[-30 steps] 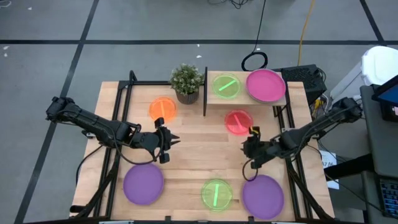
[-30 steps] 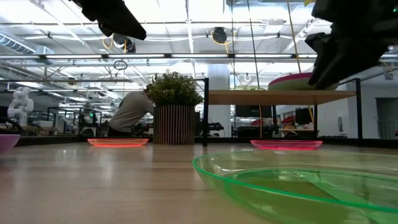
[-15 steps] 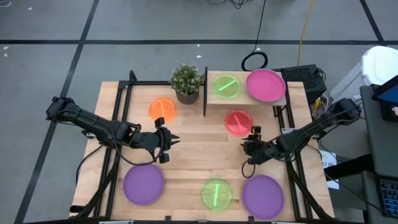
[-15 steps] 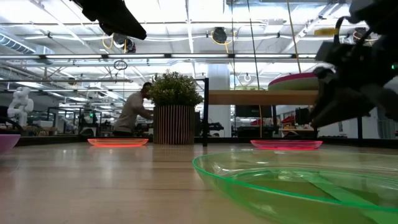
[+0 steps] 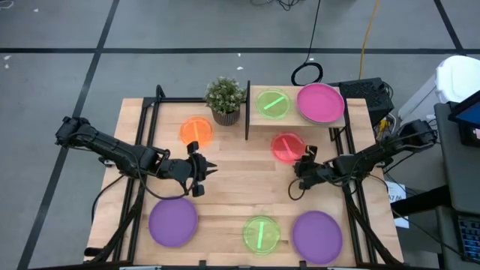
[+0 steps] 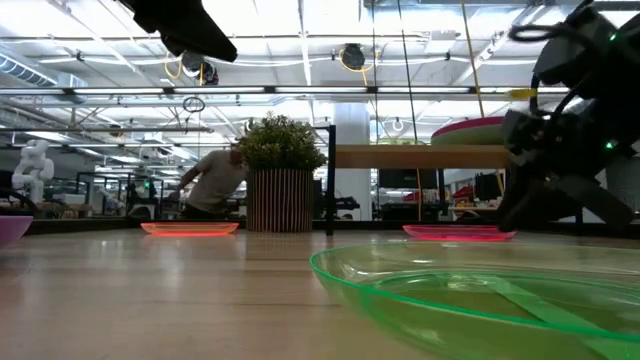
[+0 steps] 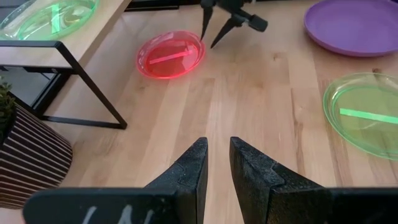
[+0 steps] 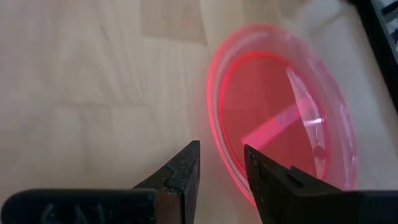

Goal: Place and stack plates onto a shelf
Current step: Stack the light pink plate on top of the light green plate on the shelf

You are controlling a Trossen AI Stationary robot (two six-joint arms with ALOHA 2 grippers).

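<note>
The shelf (image 5: pixel 294 120) carries a lime green plate (image 5: pixel 272 103) and a magenta plate (image 5: pixel 321 103); no teal plate shows. On the tabletop lie a pink-red plate (image 5: pixel 286 147), an orange plate (image 5: pixel 196 131), two purple plates (image 5: pixel 172 223) (image 5: pixel 316 236) and a second lime green plate (image 5: pixel 261 233). My right gripper (image 5: pixel 304 157) is low at the pink-red plate's near-right rim (image 8: pixel 227 168), narrowly open, one finger on each side of that rim. My left gripper (image 5: pixel 211 168) hovers mid-table, narrowly open and holding nothing. My right gripper's fingers (image 8: pixel 186 165) come slanting down from the table's right near side and straddle the pink-red plate's rim (image 8: pixel 217 134). Whether they touch it, I cannot tell. The plate lies flat on the tabletop.
A potted plant (image 5: pixel 225 99) stands beside the shelf's black upright edge (image 5: pixel 247 112). Black frame rails run along the table's left (image 5: pixel 146 127) and right sides. Bare wood lies between the two grippers. A person bends over in the room beyond the table (image 6: pixel 212 180).
My right gripper has moved down to table height and toward the far edge, up to the pink-red plate's rim. The plates have stayed where they were.
</note>
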